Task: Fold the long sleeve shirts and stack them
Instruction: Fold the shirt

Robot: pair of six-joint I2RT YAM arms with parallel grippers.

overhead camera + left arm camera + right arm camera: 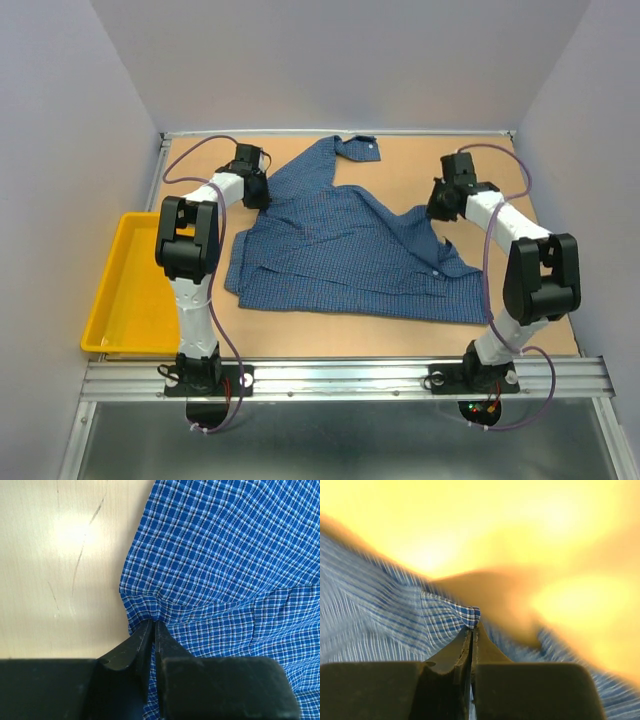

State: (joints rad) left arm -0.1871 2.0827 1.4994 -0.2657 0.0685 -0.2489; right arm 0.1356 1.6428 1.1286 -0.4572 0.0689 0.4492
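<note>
A blue finely checked long sleeve shirt (345, 250) lies spread and rumpled across the middle of the table, one sleeve reaching to the far edge. My left gripper (258, 188) is shut on the shirt's left edge; in the left wrist view its tips (153, 624) pinch a fold of the checked cloth (225, 555). My right gripper (437, 207) is shut on the shirt's right edge; in the right wrist view its tips (471, 626) pinch a small fold of cloth (465, 614) lifted off the table. No other shirt shows.
A yellow tray (122, 290) stands on the table's left side, beside the left arm. The light brown tabletop (540, 180) shows on the far right and along the near edge. Grey walls close in the back and sides.
</note>
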